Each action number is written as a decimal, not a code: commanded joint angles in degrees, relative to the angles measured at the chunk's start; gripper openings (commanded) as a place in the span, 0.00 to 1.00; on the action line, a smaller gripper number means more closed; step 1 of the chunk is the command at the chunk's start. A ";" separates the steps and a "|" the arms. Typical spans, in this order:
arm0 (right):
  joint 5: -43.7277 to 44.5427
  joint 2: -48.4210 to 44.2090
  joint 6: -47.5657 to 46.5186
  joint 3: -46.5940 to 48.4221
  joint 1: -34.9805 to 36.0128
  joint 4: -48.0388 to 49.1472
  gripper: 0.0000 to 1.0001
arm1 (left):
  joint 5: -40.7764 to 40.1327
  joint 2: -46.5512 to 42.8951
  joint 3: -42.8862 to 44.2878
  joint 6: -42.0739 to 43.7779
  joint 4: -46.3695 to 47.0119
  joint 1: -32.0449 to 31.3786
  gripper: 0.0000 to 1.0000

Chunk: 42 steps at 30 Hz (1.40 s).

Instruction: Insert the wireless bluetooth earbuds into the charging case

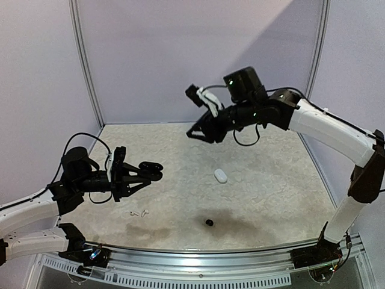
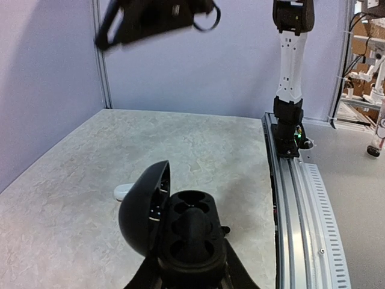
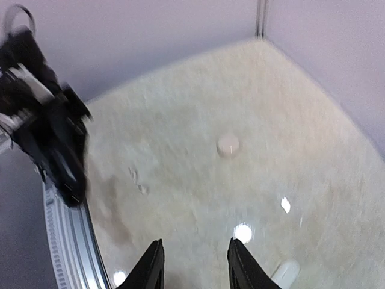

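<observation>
Left tool (image 1: 142,172) pinches the open black charging case (image 2: 191,232), lid tipped to the far side, held above the worktop (image 1: 271,198) at near left. Right tool (image 3: 195,245) is spread, empty and raised at far centre. White case (image 1: 221,175) lies mid-worktop. White earbuds (image 1: 144,212) lie near left, black earbud (image 1: 209,222) near centre on a dark patch.

Left arm low and gripping, right arm high and free.
The left arm (image 1: 30,211) reaches rightward with its wrist level, the left gripper (image 1: 143,174) clamped on the open black charging case (image 2: 192,235). The right arm (image 1: 325,129) arches up and leftward, the right gripper (image 1: 194,135) with its fingers parted and empty.
</observation>
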 commanded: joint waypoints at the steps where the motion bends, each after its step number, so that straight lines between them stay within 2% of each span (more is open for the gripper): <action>1: 2.96 4.03 -0.17 -12.45 -0.35 -9.78 0.41 | 0.95 -1.52 -0.95 1.73 0.77 -0.90 0.00; 5: -1.99 2.46 -4.86 -23.05 -0.30 -2.78 0.52 | 3.35 -2.34 -1.56 5.04 0.48 -0.90 0.00; 8: -2.37 3.39 -6.53 -26.32 -0.33 -1.97 0.53 | 5.23 -3.10 -2.02 8.08 -0.59 -0.86 0.00; 12: -0.17 7.28 -4.79 -26.18 -0.36 -4.15 0.51 | 7.40 -4.49 -2.63 12.55 -2.45 -0.81 0.00; 18: 0.38 11.94 0.24 -25.92 -0.32 -6.06 0.45 | 9.85 -5.00 -3.10 13.61 -2.51 -0.81 0.00; 29: -1.39 12.11 4.20 -29.03 -0.27 -4.53 0.42 | 16.59 -2.85 -3.83 18.44 -4.28 -0.55 0.00; 38: -0.78 11.17 3.48 -31.92 -0.08 -4.39 0.42 | 20.55 -0.34 -0.13 29.07 -14.92 -0.56 0.00; 42: -0.24 10.88 3.21 -32.87 0.66 -4.52 0.41 | 20.87 0.25 0.60 29.81 -15.75 -0.55 0.00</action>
